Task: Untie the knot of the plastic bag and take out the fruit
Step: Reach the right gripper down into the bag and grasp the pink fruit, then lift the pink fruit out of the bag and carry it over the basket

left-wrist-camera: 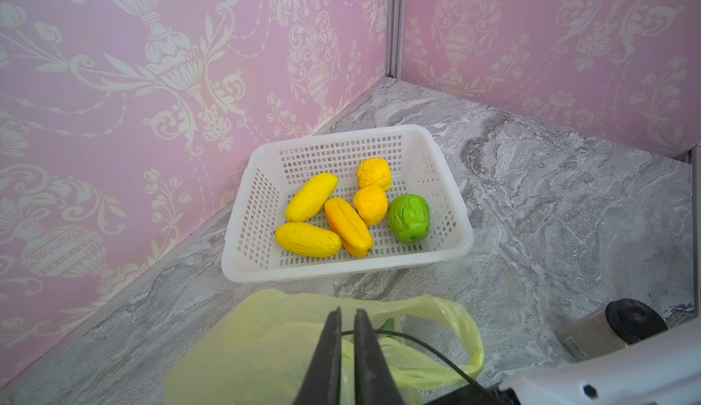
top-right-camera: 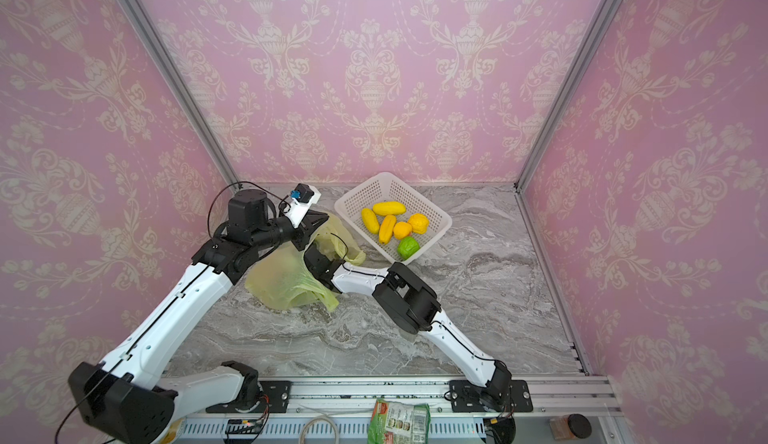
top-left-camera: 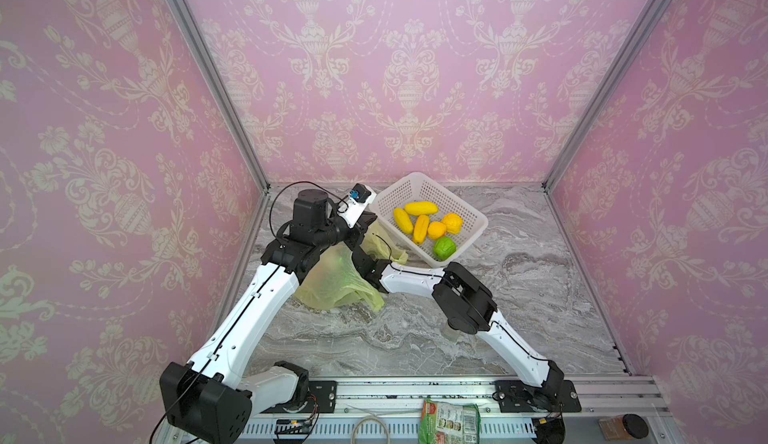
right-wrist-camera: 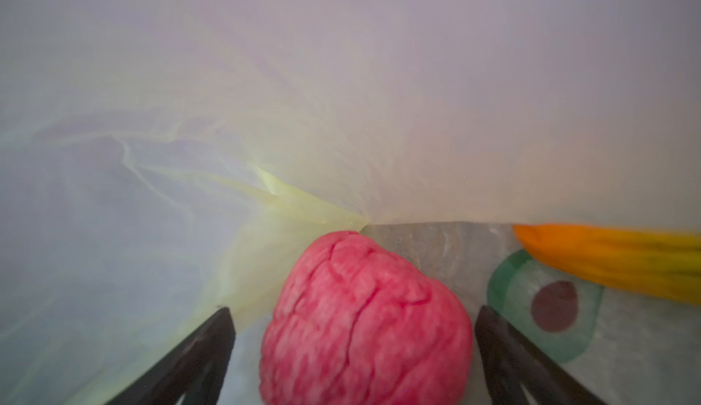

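Surrounding pink fruit (right-wrist-camera: 364, 327): bag (right-wrist-camera: 265, 118), probably orange fruit (right-wrist-camera: 622, 262).

Crinkled plastic bag (top-left-camera: 332, 284) (translucent); marble-look table (top-left-camera: 519, 296)

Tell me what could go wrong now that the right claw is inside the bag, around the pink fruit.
1. The right claw stands open astride the pink fruit, with film of the plastic bag beside one finger. Closing could pinch the film too and drag the bag along.
2. The left claw seems to hold the bag's edge up by a thin pinch. A slip could drop the mouth onto the right arm.
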Controlling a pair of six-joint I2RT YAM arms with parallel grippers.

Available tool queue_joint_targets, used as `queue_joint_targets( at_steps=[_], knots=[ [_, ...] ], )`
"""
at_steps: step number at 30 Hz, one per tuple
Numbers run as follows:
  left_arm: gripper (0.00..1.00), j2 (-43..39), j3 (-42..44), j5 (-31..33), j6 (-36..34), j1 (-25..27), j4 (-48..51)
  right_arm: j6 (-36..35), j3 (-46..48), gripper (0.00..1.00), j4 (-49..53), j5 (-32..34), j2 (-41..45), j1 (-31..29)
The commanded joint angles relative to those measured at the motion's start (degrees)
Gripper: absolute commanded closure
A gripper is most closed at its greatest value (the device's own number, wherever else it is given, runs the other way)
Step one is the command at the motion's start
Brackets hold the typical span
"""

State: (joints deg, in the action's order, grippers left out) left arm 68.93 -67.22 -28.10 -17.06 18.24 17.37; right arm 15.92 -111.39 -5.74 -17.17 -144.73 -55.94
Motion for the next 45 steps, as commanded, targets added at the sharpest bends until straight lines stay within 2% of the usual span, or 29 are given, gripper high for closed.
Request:
queue_joint_targets(
  at_steps=[1,3,7,11,14,27,38,45],
  knots=[
    [0.88,-1.4,0.7,-1.4,-0.1,0.4,-0.5,0.6,-3.8,0.01,6.4,5.5,-1.5,-0.5],
    [0.88,-1.3,0.7,-1.0,-0.1,0.4,-0.6,0.4,-3.7,0.05,7.3,8.2,-1.3,-0.5],
    [0.88,-1.2,0.5,0.9,-0.2,0.4,-0.3,-0.1,-1.7,0.26,7.4,11.9,0.8,-0.6],
    [0.88,-1.1,0.3,4.6,-0.3,0.4,0.3,-0.7,6.1,0.49,3.2,15.6,6.8,-0.4],
    [0.88,-1.0,0.2,7.2,-0.5,0.4,0.8,-0.9,12.6,0.57,-0.4,16.0,12.1,0.5],
    [0.86,-0.2,-0.7,12.6,-0.8,0.4,2.6,6.1,29.6,0.66,-12.1,7.5,24.0,11.0],
    [0.86,0.9,-1.5,17.0,-0.8,0.1,4.1,4.7,43.5,0.67,-18.4,10.7,39.7,11.6],
    [0.87,1.8,-2.4,19.2,-0.5,-0.4,5.3,2.7,49.8,0.68,-17.8,12.4,48.0,11.6]
  ],
)
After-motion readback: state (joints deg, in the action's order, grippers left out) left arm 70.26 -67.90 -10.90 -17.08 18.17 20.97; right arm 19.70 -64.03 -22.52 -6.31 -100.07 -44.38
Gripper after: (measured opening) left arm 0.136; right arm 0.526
